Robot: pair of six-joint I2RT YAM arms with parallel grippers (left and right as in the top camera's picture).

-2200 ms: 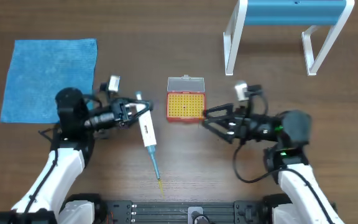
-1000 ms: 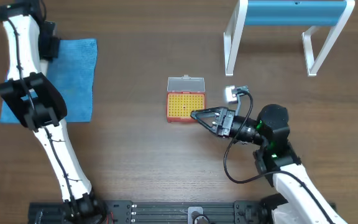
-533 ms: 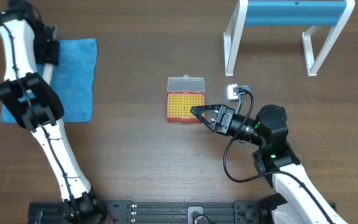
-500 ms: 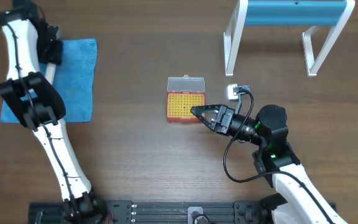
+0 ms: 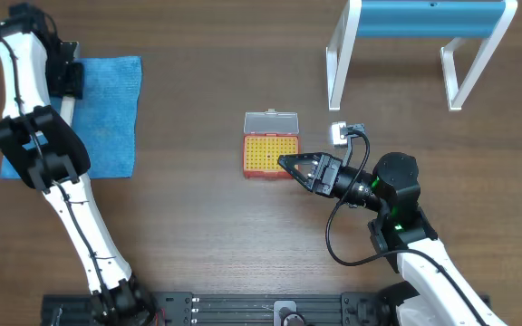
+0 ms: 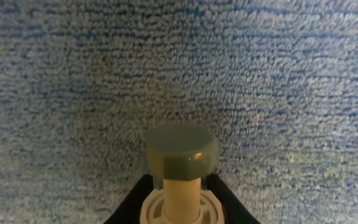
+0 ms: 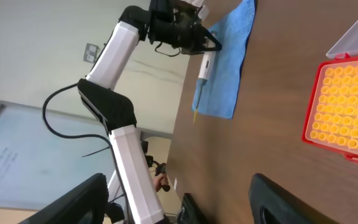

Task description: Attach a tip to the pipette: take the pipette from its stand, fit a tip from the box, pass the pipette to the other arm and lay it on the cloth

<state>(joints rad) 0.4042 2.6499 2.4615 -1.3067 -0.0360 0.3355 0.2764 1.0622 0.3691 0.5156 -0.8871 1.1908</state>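
The blue cloth (image 5: 107, 100) lies at the far left of the table. My left gripper (image 7: 194, 37) hangs over it, shut on the white pipette (image 7: 205, 62), which points to the front, nearly level, with its yellow tip (image 7: 194, 115) near the cloth's edge. In the left wrist view the pipette's grey plunger button (image 6: 180, 155) stands between my fingers above the cloth (image 6: 73, 74). My right gripper (image 5: 288, 166) rests beside the red tip box (image 5: 270, 154), turned on its side. Its fingers (image 7: 86, 199) are spread wide with nothing between them.
The blue and white pipette stand (image 5: 424, 18) stands at the back right. The tip box's clear lid (image 5: 271, 120) lies open behind its yellow tips (image 7: 347, 106). Bare wooden table lies between the cloth and the box.
The left arm carried the pipette from the table's middle out over the cloth and has shifted slightly there. The right gripper moved up to the tip box and has since stayed still.
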